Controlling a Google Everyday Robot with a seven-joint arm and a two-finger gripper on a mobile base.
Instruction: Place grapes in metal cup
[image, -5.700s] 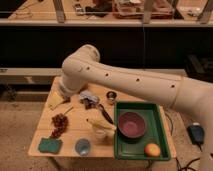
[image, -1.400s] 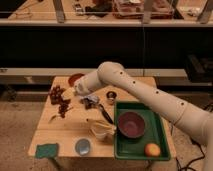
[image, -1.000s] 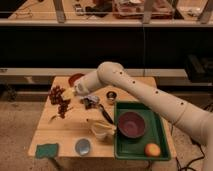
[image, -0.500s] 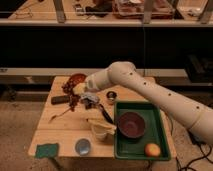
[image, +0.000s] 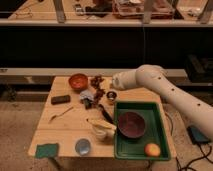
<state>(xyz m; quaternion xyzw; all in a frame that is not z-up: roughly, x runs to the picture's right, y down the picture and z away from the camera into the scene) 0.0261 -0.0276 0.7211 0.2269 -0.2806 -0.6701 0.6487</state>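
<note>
I've got the gripper (image: 104, 83) above the table (image: 70, 131), clamped tight on the grapes (image: 98, 90); the bunch dangles just under it. Metal cup (image: 111, 95) sits just below and right of the gripper, beside the bunch, grapes not inside. Orange bowl (image: 78, 81) left of gripper, green tray (image: 159, 131) lower right.

Matt wooden table (image: 70, 125); glossy green plastic tray (image: 123, 146); shiny metal cup (image: 111, 95) left of tray's far corner. Gripper (image: 106, 84) beyond that corner clamps dull knobbly grapes (image: 96, 81). Smooth white arm (image: 150, 80).
</note>
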